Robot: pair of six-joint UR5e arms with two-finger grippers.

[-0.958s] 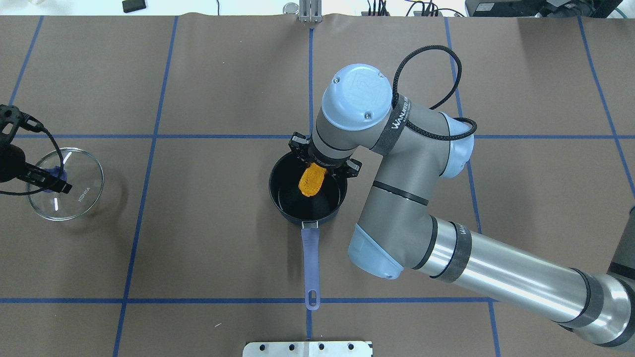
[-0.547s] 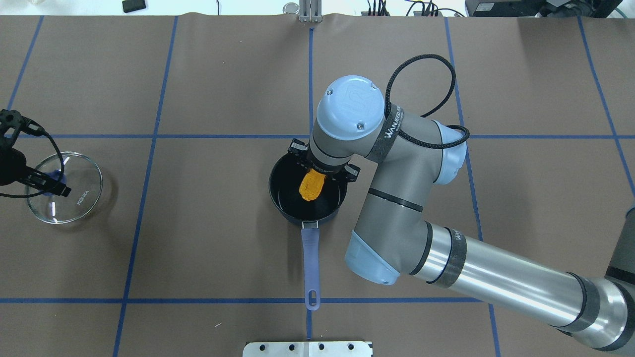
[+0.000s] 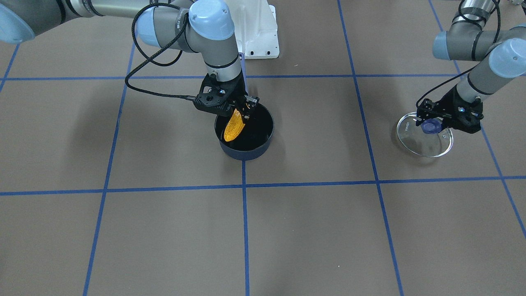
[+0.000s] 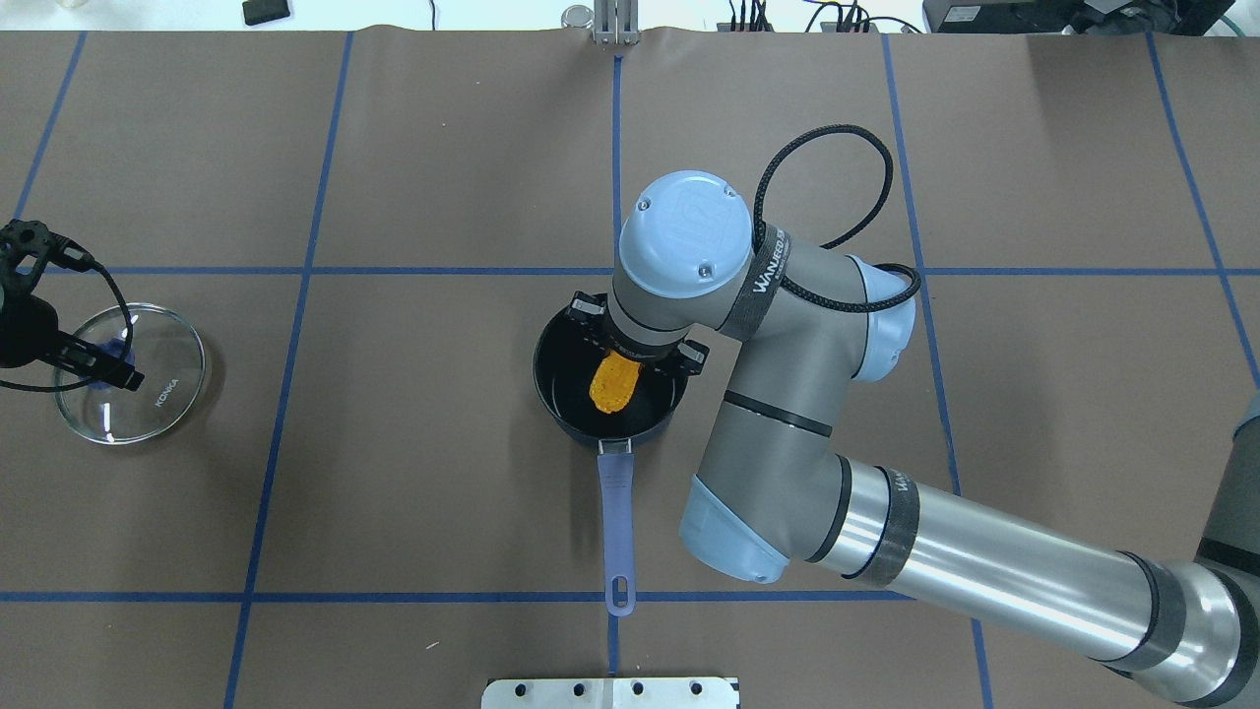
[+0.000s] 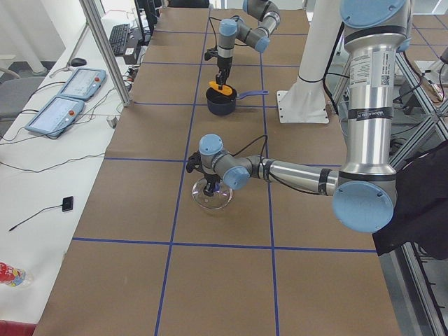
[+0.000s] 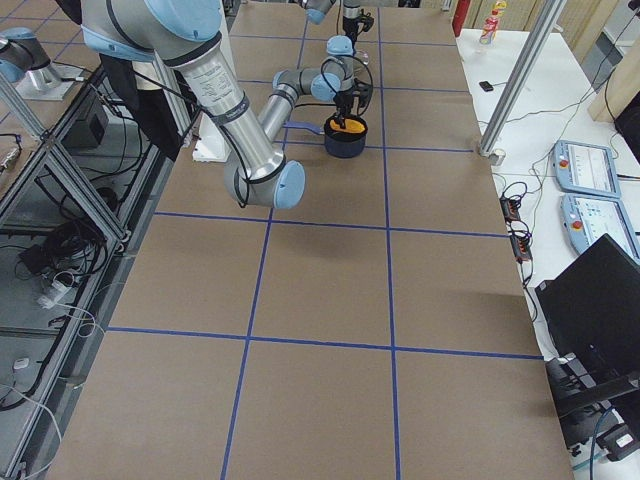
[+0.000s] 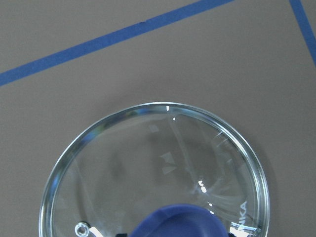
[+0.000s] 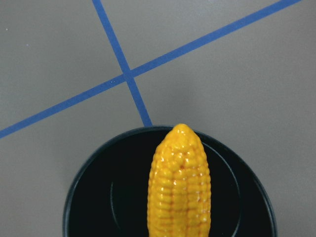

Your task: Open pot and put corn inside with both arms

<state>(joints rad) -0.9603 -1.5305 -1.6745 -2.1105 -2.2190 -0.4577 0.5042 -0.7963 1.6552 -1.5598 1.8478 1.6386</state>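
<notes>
The dark navy pot (image 4: pixel 553 392) stands open at the table's middle, its lavender handle (image 4: pixel 616 512) pointing toward the robot. My right gripper (image 4: pixel 638 347) is shut on the thick end of the yellow-orange corn (image 4: pixel 613 383). It holds the cob tilted, tip down inside the pot's rim, as the front-facing view shows for the corn (image 3: pixel 234 126), the gripper (image 3: pixel 243 110) and the pot (image 3: pixel 246 153). In the right wrist view the corn (image 8: pixel 180 187) hangs over the black interior (image 8: pixel 98 197). My left gripper (image 4: pixel 95 358) is shut on the lavender knob (image 3: pixel 430 126) of the glass lid (image 4: pixel 153 399), far left.
The brown table cover carries a blue tape grid. A white mounting plate (image 3: pixel 257 37) sits at the robot's base. The lid (image 7: pixel 148 163) lies low over the table, well apart from the pot. Operator desks with devices (image 5: pixel 63 98) stand beyond the far edge.
My right arm has lowered and shifted slightly toward the robot, bringing the corn deeper into the pot. The lid in my left gripper has sunk a little toward the table.
</notes>
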